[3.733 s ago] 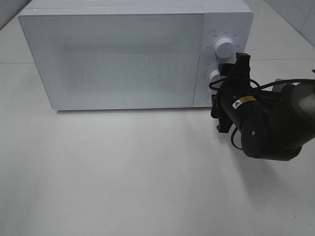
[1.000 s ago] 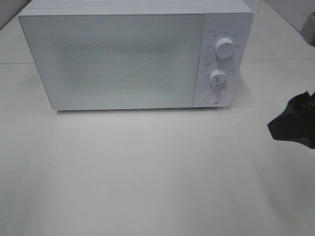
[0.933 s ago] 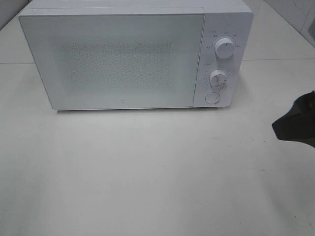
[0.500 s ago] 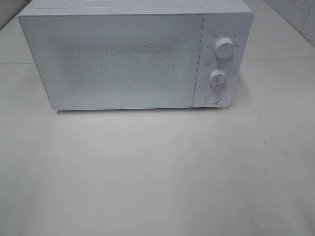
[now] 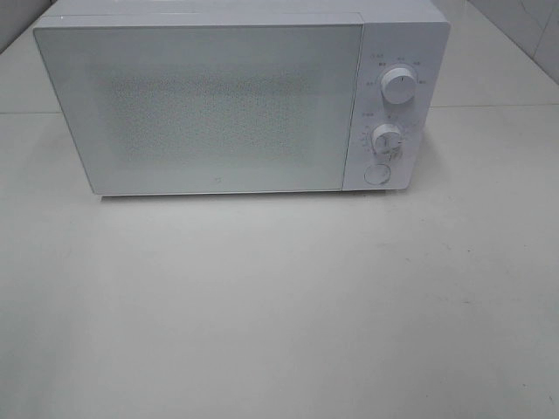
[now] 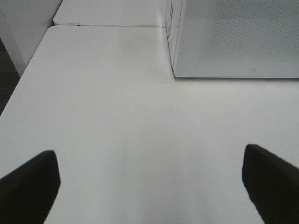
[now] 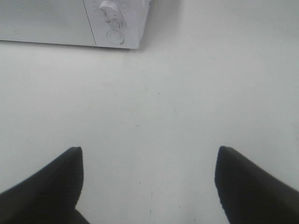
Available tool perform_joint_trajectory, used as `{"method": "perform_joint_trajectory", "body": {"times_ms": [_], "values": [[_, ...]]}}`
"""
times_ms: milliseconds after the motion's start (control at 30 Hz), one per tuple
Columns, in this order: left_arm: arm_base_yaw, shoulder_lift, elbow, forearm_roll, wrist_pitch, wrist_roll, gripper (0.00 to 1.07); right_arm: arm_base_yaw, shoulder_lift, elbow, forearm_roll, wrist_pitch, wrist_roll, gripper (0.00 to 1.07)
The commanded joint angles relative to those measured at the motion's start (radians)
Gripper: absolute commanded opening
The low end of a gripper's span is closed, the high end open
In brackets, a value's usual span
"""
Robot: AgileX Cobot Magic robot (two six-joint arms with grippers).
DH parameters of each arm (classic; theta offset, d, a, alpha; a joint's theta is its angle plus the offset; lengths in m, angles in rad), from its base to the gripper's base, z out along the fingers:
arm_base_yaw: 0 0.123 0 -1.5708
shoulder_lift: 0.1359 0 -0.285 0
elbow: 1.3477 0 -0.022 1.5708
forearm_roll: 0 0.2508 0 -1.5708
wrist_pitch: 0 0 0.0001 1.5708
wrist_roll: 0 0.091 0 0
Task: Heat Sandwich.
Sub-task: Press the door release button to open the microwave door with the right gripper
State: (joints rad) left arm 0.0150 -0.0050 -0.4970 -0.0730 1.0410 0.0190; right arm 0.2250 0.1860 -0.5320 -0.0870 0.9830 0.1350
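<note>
- Left gripper (image 6: 148, 150) fingers (image 6: 30, 186) are spread wide with only bare table (image 6: 117, 116) between them; right gripper (image 7: 149, 149) fingers (image 7: 254, 186) are likewise parted and hold nothing
- The sandwich shows in no view; it may sit behind the shut, frosted door (image 5: 210, 105) of the microwave (image 5: 406, 35), but I cannot tell, nor which way its long axis runs
- Neither arm appears in the exterior high view; each wrist view has the microwave ahead of the fingers and well apart
- The left gripper faces the door's left corner; the right faces the end with the lower knob (image 7: 108, 8) and round button (image 7: 113, 36), so it looks the nearer arm for any move at the controls
</note>
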Motion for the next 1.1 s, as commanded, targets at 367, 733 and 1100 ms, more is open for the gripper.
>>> {"method": "perform_joint_trajectory", "body": {"times_ms": [367,733,1100], "values": [[0.004,-0.026,0.002,-0.009,-0.007,-0.002,1.0,-0.04,-0.201,0.026,0.003,0.059,-0.052,0.76],[0.004,-0.026,0.002,-0.009,-0.007,-0.002,1.0,-0.04,-0.216,0.026,0.003,0.059,-0.054,0.76],[0.004,-0.026,0.002,-0.009,-0.007,-0.002,1.0,-0.04,-0.07,-0.001,0.003,-0.008,-0.043,0.76]]}}
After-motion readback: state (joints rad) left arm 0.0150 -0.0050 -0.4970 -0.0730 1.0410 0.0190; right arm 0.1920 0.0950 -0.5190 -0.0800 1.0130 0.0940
